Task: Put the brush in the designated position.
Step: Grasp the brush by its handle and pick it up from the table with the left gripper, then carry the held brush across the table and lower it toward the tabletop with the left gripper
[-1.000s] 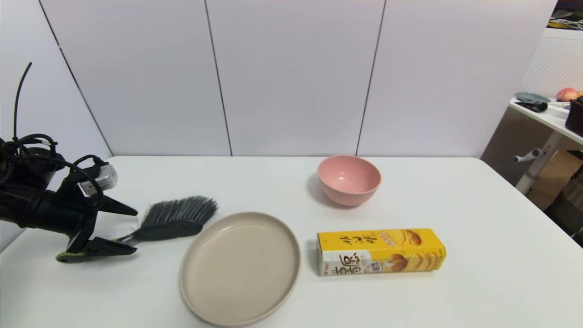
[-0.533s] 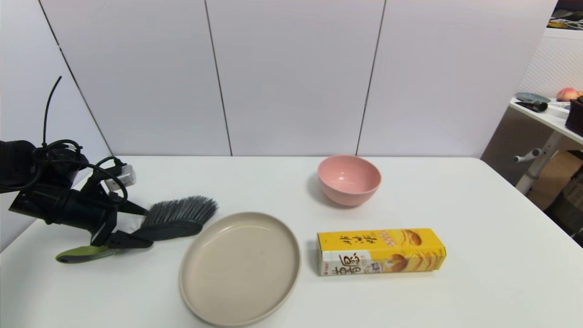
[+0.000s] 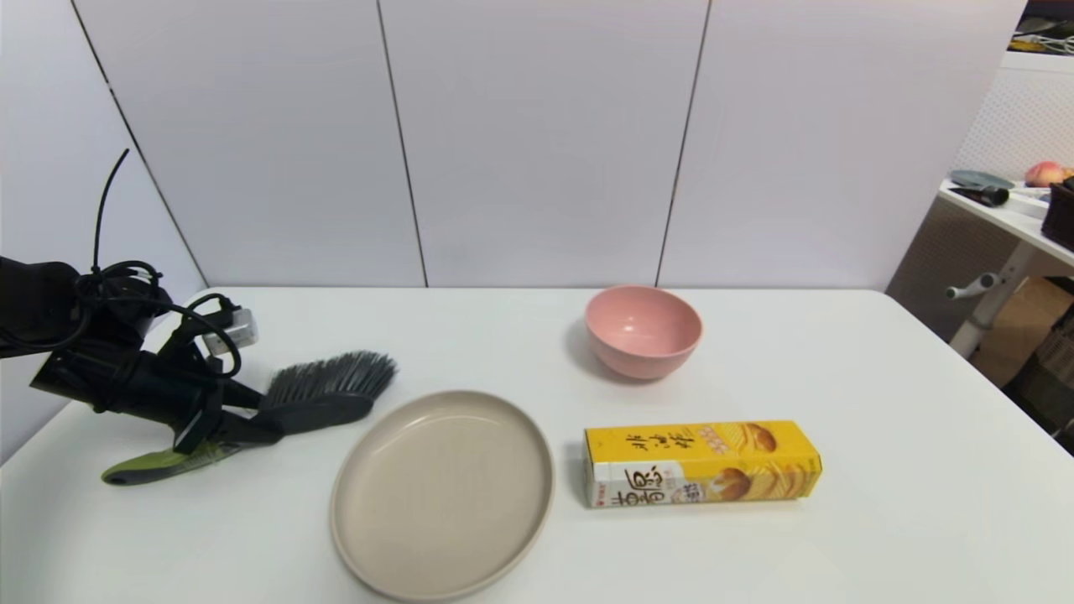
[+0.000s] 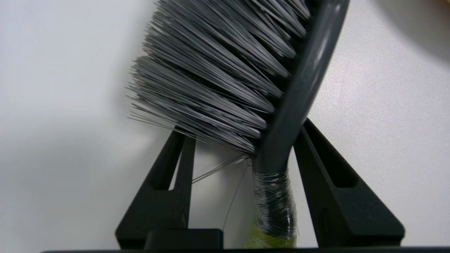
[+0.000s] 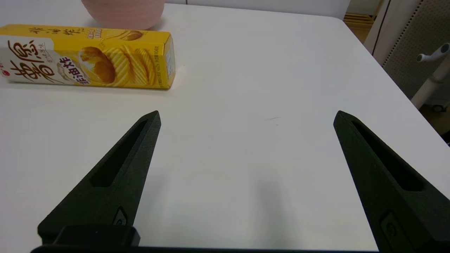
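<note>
My left gripper (image 3: 252, 417) straddles the brush (image 3: 323, 396) at its neck, beside the plate (image 3: 442, 493) at the table's left side; whether the jaws pinch yet I cannot tell. Gripping there balances head and handle. My right gripper (image 5: 246, 119) hangs spread, idle.

1. Brush (image 3: 323, 401): dark grey bristles, black head, lime-green handle.
2. Bowl (image 3: 643, 330): plain pink.
3. Plate (image 3: 442, 493): beige.
4. Box (image 3: 701, 463): yellow, printed crisps.
5. Table (image 3: 881, 470): plain white.

beige plate (image 3: 442, 495), pink bowl (image 3: 643, 330); yellow box (image 3: 701, 463) (lying flat)
</note>
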Action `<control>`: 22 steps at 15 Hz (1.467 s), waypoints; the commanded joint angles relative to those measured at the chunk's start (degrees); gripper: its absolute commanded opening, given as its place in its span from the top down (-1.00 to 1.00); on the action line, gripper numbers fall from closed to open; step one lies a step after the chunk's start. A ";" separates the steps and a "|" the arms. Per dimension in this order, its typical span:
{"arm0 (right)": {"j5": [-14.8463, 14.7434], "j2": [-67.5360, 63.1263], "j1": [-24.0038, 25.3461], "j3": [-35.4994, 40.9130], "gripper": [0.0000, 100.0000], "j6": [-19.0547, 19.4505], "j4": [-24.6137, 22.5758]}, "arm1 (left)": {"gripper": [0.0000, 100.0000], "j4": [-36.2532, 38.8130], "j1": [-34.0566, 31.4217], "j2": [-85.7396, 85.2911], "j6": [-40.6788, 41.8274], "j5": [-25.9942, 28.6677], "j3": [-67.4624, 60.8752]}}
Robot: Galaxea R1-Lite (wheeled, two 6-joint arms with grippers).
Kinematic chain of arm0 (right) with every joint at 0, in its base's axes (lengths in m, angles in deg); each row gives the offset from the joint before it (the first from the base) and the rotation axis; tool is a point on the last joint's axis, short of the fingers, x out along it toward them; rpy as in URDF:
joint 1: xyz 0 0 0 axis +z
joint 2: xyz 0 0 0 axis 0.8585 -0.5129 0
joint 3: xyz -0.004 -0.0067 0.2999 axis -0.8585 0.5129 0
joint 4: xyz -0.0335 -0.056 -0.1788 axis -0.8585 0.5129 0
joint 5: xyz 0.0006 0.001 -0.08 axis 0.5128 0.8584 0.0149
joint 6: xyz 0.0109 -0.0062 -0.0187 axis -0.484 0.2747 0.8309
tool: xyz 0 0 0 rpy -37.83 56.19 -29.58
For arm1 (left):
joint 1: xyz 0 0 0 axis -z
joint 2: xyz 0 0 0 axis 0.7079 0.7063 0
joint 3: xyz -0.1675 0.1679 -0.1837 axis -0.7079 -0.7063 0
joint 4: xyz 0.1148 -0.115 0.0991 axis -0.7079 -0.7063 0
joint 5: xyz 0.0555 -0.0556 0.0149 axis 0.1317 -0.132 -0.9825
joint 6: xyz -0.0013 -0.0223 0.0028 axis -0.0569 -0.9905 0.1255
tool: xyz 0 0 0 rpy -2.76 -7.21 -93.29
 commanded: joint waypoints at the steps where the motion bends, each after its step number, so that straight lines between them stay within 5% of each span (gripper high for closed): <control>1: 0.03 -0.07 0.00 0.09 -1.00 0.04 0.02 | 1.00 -0.39 -0.04 -0.14 0.39 0.18 -0.03; 8: 0.03 -0.07 0.00 0.09 -1.00 0.04 0.02 | 1.00 -0.39 1.72 -2.95 -0.84 2.38 8.15; 12: 0.03 -0.07 0.00 0.09 -1.00 0.04 0.02 | 1.00 0.14 8.14 -2.42 -8.23 8.62 18.78; 16: 0.03 -0.07 0.00 0.09 -1.00 -0.05 0.02 | 1.00 0.84 17.54 4.52 -16.49 8.62 36.01; 19: 0.03 -0.07 0.00 0.09 -1.00 0.04 0.02 | 1.00 15.61 24.84 9.88 -26.33 7.04 37.77; 22: 0.03 -0.07 0.00 0.09 -1.00 0.04 0.02 | 1.00 43.12 33.01 17.26 -41.80 -3.42 37.68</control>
